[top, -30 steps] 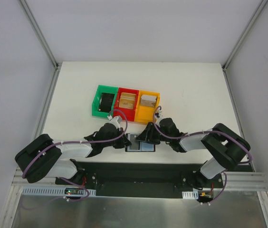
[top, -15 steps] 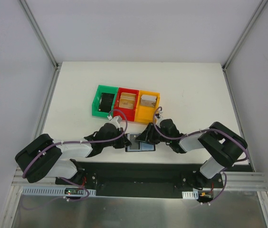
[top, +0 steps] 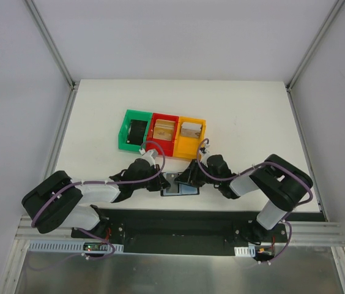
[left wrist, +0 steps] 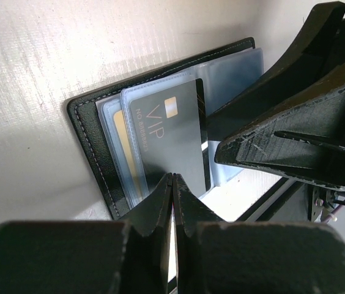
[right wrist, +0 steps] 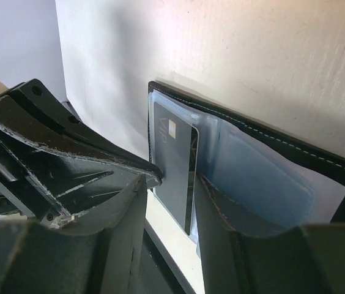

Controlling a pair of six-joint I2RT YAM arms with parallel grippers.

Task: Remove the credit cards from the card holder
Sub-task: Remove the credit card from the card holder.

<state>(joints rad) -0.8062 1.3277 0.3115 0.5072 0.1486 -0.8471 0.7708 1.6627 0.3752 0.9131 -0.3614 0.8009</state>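
Extracting the first card looks like work for the right gripper [right wrist: 174,184]. Its jaws stand narrowly apart at the dark VIP card [right wrist: 174,147], both fingers beside the same long edge; pad contact cannot be confirmed. The card's long axis runs across the gripper's pointing direction, so withdrawal toward the wrist should cross that axis. The card holder [top: 180,185] lies open on the table [top: 252,122] between both arms. The left gripper [left wrist: 174,182], fully closed, sets its tip at the holder's near edge, apparently pinning it. A tan-gold card [left wrist: 119,138] sits sleeved beneath.
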